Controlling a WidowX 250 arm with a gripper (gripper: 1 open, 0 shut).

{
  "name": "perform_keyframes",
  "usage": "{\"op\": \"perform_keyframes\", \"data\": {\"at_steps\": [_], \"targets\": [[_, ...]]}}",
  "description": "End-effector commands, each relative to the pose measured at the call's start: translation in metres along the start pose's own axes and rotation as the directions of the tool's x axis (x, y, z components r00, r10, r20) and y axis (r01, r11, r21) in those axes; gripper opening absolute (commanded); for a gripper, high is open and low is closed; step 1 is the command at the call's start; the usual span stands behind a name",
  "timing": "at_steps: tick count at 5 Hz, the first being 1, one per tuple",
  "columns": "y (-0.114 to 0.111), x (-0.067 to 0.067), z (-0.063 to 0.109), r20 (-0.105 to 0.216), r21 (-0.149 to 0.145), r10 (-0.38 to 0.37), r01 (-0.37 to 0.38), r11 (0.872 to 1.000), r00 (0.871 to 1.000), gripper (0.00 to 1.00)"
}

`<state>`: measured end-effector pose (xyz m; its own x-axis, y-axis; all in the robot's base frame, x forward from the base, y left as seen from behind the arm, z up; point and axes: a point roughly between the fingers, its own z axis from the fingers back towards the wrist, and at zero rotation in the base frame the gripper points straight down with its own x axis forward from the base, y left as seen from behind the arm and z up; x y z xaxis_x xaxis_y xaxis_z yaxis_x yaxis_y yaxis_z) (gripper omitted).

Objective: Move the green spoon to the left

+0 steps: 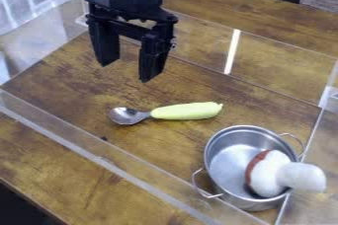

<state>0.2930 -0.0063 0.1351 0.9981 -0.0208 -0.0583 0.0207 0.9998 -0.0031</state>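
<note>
- The end effector (126,63) hangs in the upper left of the frame, pointing down, its two dark fingers spread apart and holding nothing.
- The green spoon (168,112) lies flat on the wooden worktop (264,71) at centre frame, below the end effector and apart from it, silver bowl toward the left.
- A metal pot (227,148) at lower right holds a white-and-red mushroom toy (280,176).

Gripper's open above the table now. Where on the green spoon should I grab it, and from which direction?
Grip the green spoon by its thick yellow-green handle, near the middle, coming straight down from above. It lies flat on the wooden table, so no side approach gets under it. The handle runs roughly left-right in the camera view, so turn the open gripper until its fingers close across the width. The shiny bowl looks thin and slippery.
</note>
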Motion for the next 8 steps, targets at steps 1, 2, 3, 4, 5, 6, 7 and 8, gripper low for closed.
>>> {"op": "perform_keyframes", "data": {"at_steps": [1,2,3,4,5,6,7,8], "targets": [[0.004,0.005,-0.016,-0.022,-0.004,-0.032,0.032,0.999,0.999,1.0],[-0.004,0.011,-0.02,-0.011,0.033,-0.276,0.276,0.961,0.961,1.0],[-0.001,0.021,-0.025,-0.012,0.053,-0.466,0.466,0.883,0.885,1.0],[-0.003,0.035,-0.034,-0.011,0.085,-0.652,0.651,0.755,0.758,1.0],[-0.007,0.046,-0.042,-0.011,0.106,-0.783,0.78,0.617,0.622,1.0],[-0.019,0.054,-0.047,-0.023,0.119,-0.861,0.856,0.503,0.508,1.0],[-0.031,0.059,-0.051,-0.019,0.133,-0.906,0.899,0.417,0.423,1.0],[-0.041,0.06,-0.058,-0.008,0.138,-0.901,0.893,0.429,0.434,1.0]]}}
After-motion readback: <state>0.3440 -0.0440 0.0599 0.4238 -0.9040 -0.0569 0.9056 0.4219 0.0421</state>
